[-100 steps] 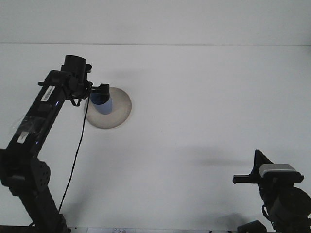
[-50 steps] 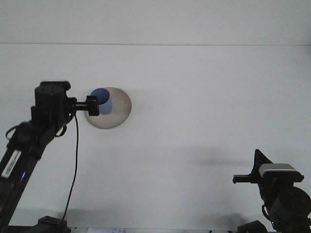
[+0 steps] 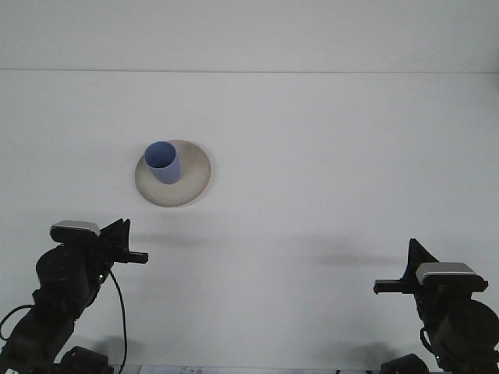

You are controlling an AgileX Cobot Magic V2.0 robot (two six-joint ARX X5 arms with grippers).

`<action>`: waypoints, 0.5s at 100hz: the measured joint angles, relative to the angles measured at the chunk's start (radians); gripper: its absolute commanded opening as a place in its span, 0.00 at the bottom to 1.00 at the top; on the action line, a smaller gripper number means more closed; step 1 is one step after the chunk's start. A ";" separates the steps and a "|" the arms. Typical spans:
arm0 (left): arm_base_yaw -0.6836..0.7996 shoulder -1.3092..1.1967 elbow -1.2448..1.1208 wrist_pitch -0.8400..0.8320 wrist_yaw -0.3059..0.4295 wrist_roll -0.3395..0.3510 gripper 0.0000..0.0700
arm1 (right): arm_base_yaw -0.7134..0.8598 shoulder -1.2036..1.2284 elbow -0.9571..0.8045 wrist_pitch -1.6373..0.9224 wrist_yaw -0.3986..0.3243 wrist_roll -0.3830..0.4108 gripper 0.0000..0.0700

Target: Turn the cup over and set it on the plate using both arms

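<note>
Now the blue cup (image 3: 163, 161) is standing upright on the beige plate (image 3: 193, 183), its open mouth facing up and its long axis running vertical, leaning only slightly toward the camera as the view makes it appear. It is sitting toward the plate's left and far part, inside the rim, with nothing touching it. The plate is resting on the white table (image 3: 327, 156), left of centre.

Both arms are sitting low at the near edge, well apart from the plate and from each other. The left gripper (image 3: 131, 248) is pointing forward, showing as a dark wedge with a thin finger sticking out; it is holding nothing, but whether its jaws are parted I cannot tell from this side-on view. The right gripper (image 3: 394, 279) is pointing forward in the same folded pose, also holding nothing, and its opening cannot be told either.
</note>
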 measured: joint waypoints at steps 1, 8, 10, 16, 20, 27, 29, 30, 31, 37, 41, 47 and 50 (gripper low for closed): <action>0.000 -0.002 0.000 0.002 0.000 0.000 0.01 | 0.000 0.000 0.000 0.000 0.000 0.000 0.00; 0.000 -0.009 0.000 0.005 0.000 0.006 0.02 | 0.000 0.000 0.000 0.000 0.000 0.000 0.00; 0.000 -0.009 0.000 0.005 0.000 0.007 0.02 | 0.000 0.000 0.000 0.000 0.000 0.000 0.00; 0.000 -0.008 0.000 0.005 0.000 0.008 0.02 | 0.000 0.000 0.000 0.000 0.000 0.000 0.00; 0.000 -0.006 0.000 0.005 0.000 0.009 0.02 | 0.000 0.000 0.000 0.000 0.000 0.000 0.00; 0.000 -0.003 0.000 0.007 0.000 0.012 0.02 | 0.000 0.000 0.000 0.000 0.000 0.000 0.00; 0.000 -0.005 0.000 0.010 0.000 0.012 0.02 | 0.000 0.000 0.000 0.000 0.000 0.000 0.00; 0.000 -0.006 0.000 0.011 0.000 0.013 0.02 | 0.000 0.000 0.000 0.000 0.000 0.000 0.00; 0.000 -0.006 0.000 0.013 0.000 0.013 0.02 | 0.000 0.000 0.000 0.000 0.000 0.000 0.00; 0.000 -0.009 0.000 0.024 0.000 0.014 0.02 | 0.000 0.000 0.000 0.000 0.000 0.000 0.00; 0.000 -0.013 0.000 0.032 0.000 0.015 0.02 | 0.000 0.000 0.000 0.000 0.000 0.000 0.00; 0.000 -0.018 0.000 0.036 0.000 0.015 0.02 | 0.000 0.000 0.000 0.000 0.000 0.000 0.00; 0.000 -0.019 0.000 0.036 0.000 0.015 0.02 | 0.000 0.000 0.000 0.000 0.000 0.000 0.00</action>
